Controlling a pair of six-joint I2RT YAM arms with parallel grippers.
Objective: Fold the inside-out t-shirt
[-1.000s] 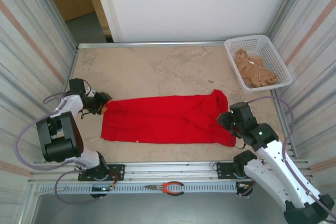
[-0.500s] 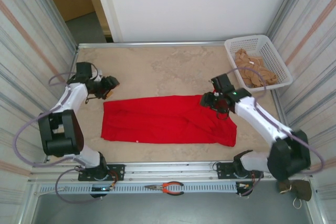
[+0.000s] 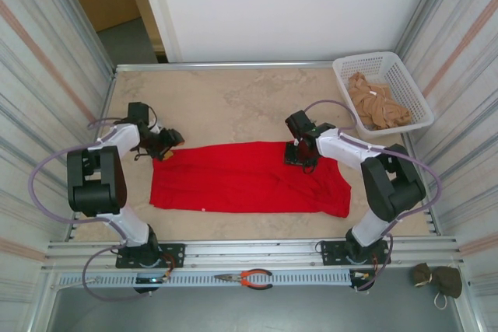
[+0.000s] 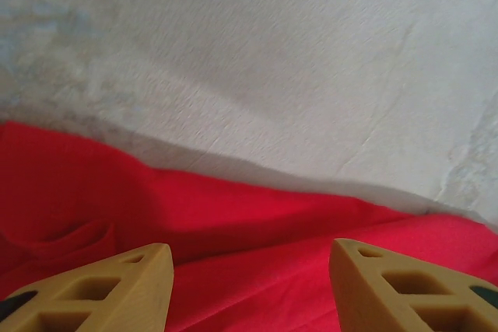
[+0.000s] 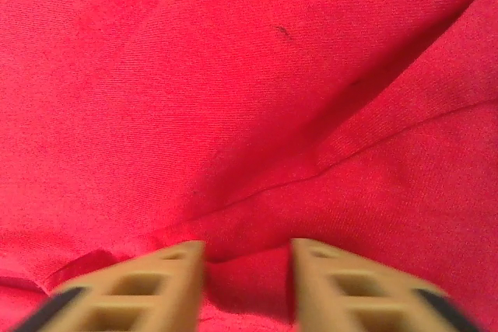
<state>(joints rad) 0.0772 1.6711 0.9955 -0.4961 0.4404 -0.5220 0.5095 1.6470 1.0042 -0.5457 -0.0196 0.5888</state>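
The inside-out t-shirt (image 3: 241, 180) lies flat as a long red strip across the middle of the table. My left gripper (image 3: 169, 145) sits at its far left corner. In the left wrist view it (image 4: 249, 285) stands open just above the red cloth (image 4: 233, 215), with the shirt's edge and bare table beyond. My right gripper (image 3: 299, 157) points down onto the shirt's far edge, right of centre. In the right wrist view its blurred fingers (image 5: 247, 285) stand close together, with a raised fold of the red cloth (image 5: 249, 99) bunched between them.
A white basket (image 3: 366, 57) holding a tan garment (image 3: 377, 103) stands at the back right corner. Red-handled pliers (image 3: 247, 277) lie on the front rail. Corrugated walls close in both sides. Bare tabletop (image 3: 233, 99) stretches behind the shirt.
My right arm swung from the shirt's right end to its far edge, moved left, and its jaws narrowed onto cloth. My left gripper moved right to the shirt's far left corner.
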